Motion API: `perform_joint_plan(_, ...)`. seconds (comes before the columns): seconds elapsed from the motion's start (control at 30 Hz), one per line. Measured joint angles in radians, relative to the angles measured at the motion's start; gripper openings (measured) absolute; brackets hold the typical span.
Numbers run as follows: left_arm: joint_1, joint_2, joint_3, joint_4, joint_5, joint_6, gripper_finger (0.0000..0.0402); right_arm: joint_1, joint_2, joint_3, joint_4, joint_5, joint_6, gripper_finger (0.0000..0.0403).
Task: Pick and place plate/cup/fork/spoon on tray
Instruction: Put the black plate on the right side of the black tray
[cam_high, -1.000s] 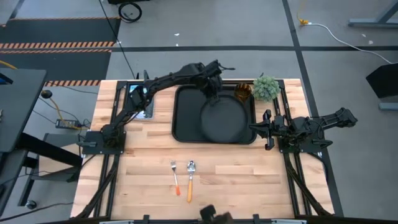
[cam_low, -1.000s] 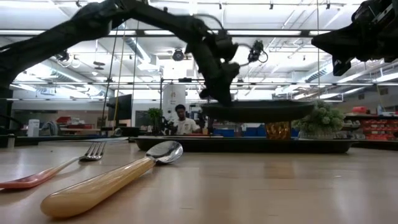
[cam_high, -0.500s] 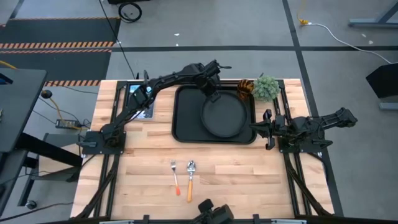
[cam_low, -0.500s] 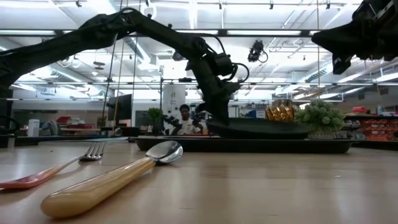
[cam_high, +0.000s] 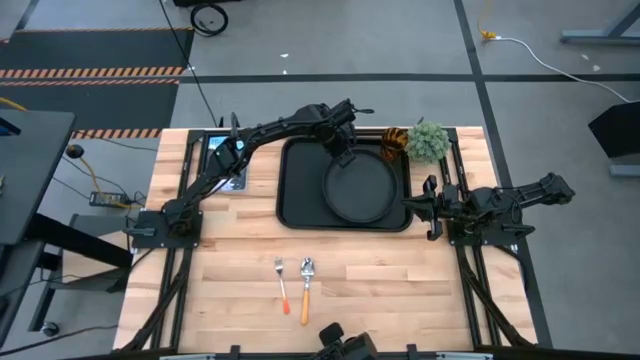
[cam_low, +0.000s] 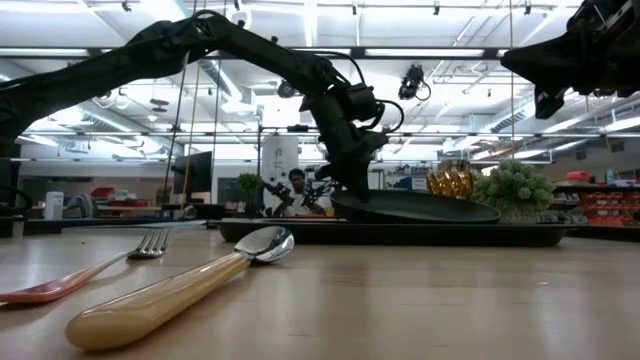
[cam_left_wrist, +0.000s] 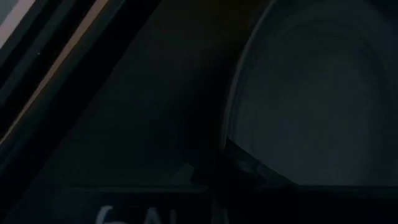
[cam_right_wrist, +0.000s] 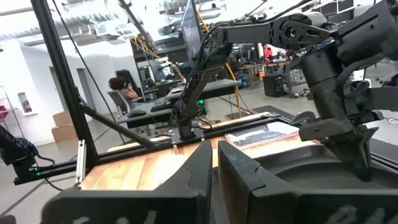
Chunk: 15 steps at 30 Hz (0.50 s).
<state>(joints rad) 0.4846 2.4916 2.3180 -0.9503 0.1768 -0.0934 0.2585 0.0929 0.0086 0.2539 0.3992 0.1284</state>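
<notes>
Nearest the low camera, the small spoon with a round silver bowl and orange handle (cam_low: 165, 295) and the small fork with silver tines and thin red-orange handle (cam_low: 80, 272) lie side by side on the pale wooden table (cam_high: 400, 275), both untouched; beyond them sits the large black rectangular tray (cam_high: 298, 185), and on its right half the round matte black plate (cam_high: 362, 190), which hung above the tray a second ago and now rests nearly flat in it; the left hand (cam_high: 343, 150) is still at the plate's far rim, apparently clamped on it, so release looks like the next step; the right hand (cam_high: 426, 205), fingers together, waits just beside the tray's right edge; farthest back, off the tray's far right corner, the small amber translucent cup (cam_high: 393, 139) stands beside a fuzzy green plant ball (cam_high: 427, 141), awaiting its turn.
</notes>
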Motion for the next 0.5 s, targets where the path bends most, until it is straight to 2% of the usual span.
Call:
perform_joint_plan(0.13, -0.007, 0.0, 0.0, -0.003, 0.001, 0.005, 0.0033, 0.0, 0.0, 0.0, 0.0, 0.0, 0.0, 0.0034)
perform_joint_plan(0.5, -0.018, 0.0, 0.0, -0.012, -0.01, 0.046, 0.0091, 0.0, 0.0, 0.0, 0.0, 0.0, 0.0, 0.0034)
